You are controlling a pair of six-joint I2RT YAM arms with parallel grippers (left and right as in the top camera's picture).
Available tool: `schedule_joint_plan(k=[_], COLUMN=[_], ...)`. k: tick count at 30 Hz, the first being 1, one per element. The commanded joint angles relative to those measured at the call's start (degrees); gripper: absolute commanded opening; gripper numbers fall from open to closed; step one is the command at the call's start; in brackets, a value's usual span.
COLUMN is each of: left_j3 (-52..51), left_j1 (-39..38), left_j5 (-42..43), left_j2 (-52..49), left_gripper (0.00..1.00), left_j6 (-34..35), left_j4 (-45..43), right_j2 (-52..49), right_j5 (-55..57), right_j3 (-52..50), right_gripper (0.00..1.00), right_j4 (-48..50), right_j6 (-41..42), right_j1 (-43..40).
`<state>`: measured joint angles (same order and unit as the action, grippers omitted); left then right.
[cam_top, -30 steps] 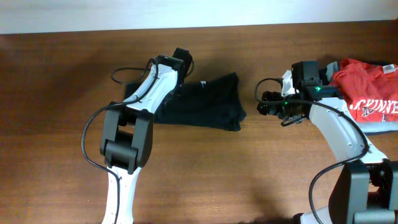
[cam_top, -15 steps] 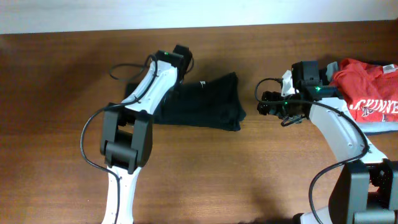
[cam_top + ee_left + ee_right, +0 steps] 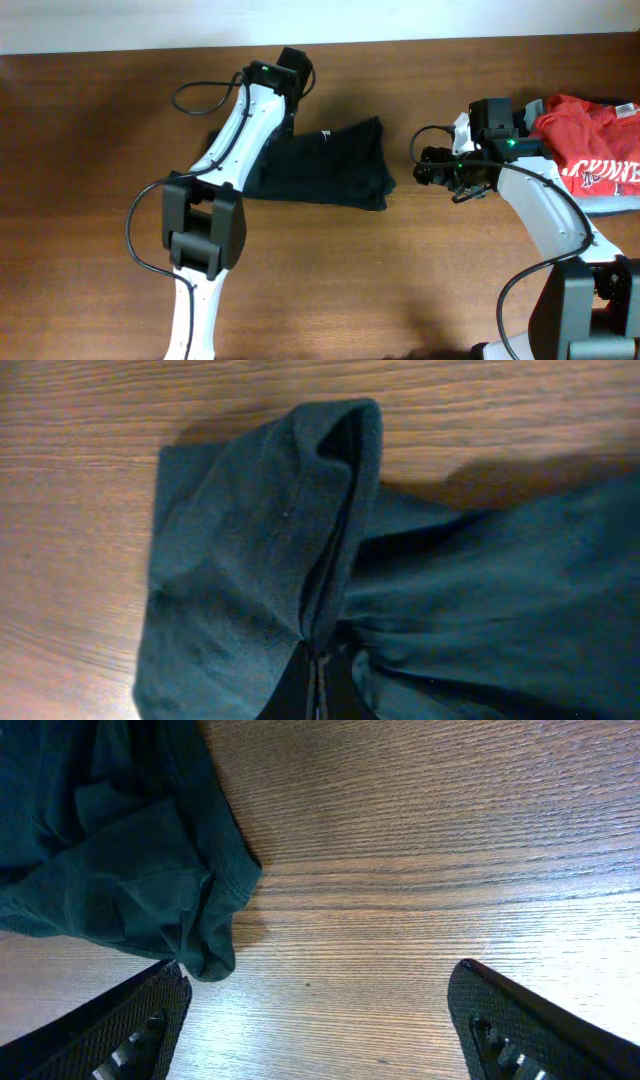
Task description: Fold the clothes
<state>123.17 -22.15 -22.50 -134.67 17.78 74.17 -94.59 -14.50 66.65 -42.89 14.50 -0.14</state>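
Observation:
The black T-shirt (image 3: 330, 165) lies bunched on the wooden table at centre, with a small white mark near its top edge. My left gripper (image 3: 284, 122) is at the shirt's far left part. In the left wrist view its fingers (image 3: 320, 685) are pressed together on a fold of the black fabric (image 3: 250, 540), which rises in a ridge toward the gripper. My right gripper (image 3: 432, 168) is open and empty just right of the shirt, above bare wood. In the right wrist view (image 3: 330, 1030) the shirt's corner (image 3: 110, 850) lies at the upper left, beside the left finger.
A red shirt with white lettering (image 3: 590, 150) lies at the right edge on top of a grey folded garment (image 3: 612, 206), behind my right arm. The table's far edge (image 3: 400, 42) runs just beyond the left wrist.
My left arm has moved toward the table's far edge, drawing the shirt's left part with it. The right arm has not moved.

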Motion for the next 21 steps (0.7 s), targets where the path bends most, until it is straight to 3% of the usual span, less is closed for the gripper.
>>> schedule_joint_plan(k=[1,14,21], left_j3=[0.8,-1.2,-1.2], left_j1=[-2.8,-6.5,-7.1], left_j5=[1.1,1.4,5.9], left_j2=[-0.6,-4.2,-6.6], left_gripper=[0.01,0.01,0.01], left_j6=[-0.7,-0.7,-0.7], left_j4=[-0.1,-3.2,-4.8], right_j2=[0.8,0.8,0.8], right_j5=[-0.5,-0.5,-0.5], right_j3=[0.8,0.8,0.8], right_gripper=[0.86,0.86,0.86], right_j4=[0.2,-0.8,-0.1], right_j6=[-0.6,-0.6,-0.6], right_j1=[-0.2,-0.2,-0.2])
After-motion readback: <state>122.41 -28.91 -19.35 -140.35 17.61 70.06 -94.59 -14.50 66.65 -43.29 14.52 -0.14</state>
